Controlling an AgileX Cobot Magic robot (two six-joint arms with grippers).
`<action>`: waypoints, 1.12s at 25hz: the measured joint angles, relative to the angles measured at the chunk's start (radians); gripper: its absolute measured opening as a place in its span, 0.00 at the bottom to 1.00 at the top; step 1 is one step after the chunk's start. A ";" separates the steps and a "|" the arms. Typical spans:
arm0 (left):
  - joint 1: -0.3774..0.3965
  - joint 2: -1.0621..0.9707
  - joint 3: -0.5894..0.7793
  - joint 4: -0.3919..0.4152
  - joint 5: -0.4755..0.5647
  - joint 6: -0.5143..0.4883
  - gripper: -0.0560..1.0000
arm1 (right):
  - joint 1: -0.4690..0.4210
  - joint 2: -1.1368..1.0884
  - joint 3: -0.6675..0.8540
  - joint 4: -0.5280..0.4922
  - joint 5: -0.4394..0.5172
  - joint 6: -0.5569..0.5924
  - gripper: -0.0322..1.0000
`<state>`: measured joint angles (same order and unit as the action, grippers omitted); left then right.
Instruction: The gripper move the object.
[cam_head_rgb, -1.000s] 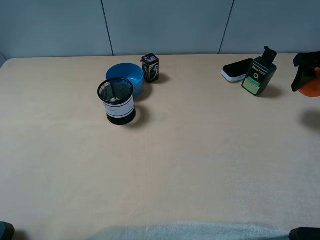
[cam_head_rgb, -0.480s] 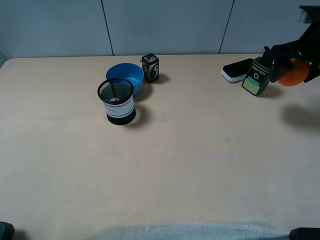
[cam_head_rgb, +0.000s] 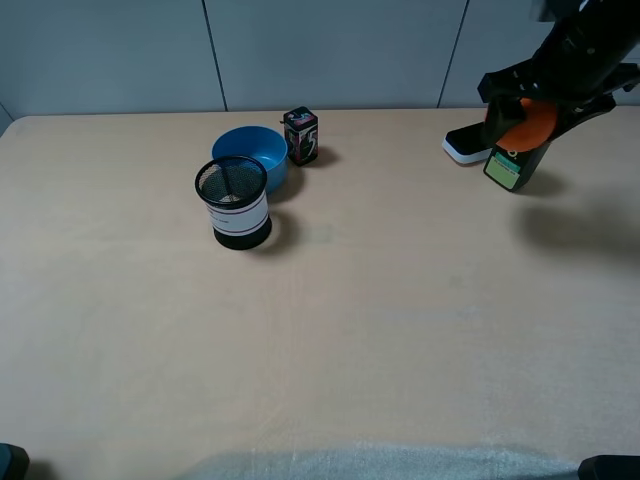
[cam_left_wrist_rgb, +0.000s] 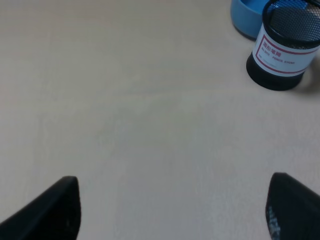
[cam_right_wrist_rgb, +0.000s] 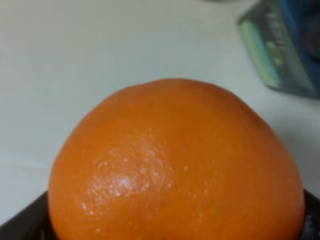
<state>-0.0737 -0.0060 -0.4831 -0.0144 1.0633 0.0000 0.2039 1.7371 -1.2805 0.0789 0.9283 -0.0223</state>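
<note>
Your right hand (cam_head_rgb: 538, 108) grips the orange (cam_head_rgb: 534, 122) in the air near the green bottle (cam_head_rgb: 512, 165). Your left hand (cam_left_wrist_rgb: 172, 212) has its fingers (cam_left_wrist_rgb: 50, 212) spread wide.

orange mandarin (cam_head_rgb: 534, 122), blue bowl (cam_head_rgb: 252, 148)

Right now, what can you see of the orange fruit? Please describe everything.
The orange fruit is small and round, with glossy, finely dimpled peel and no visible damage. It is clamped in the right gripper and held in the air above the far right of the table. In the high view it overlaps the green bottle.
</note>
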 joint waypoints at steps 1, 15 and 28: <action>0.000 0.000 0.000 0.000 0.000 0.000 0.76 | 0.013 0.001 0.000 0.007 -0.002 0.000 0.56; 0.000 0.000 0.000 0.000 0.000 0.000 0.76 | 0.255 0.097 -0.001 0.065 -0.048 0.003 0.56; 0.000 0.000 0.000 0.000 0.000 0.000 0.76 | 0.396 0.141 -0.003 0.105 -0.105 0.003 0.56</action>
<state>-0.0737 -0.0060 -0.4831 -0.0144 1.0633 0.0000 0.6001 1.8781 -1.2835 0.1837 0.8229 -0.0195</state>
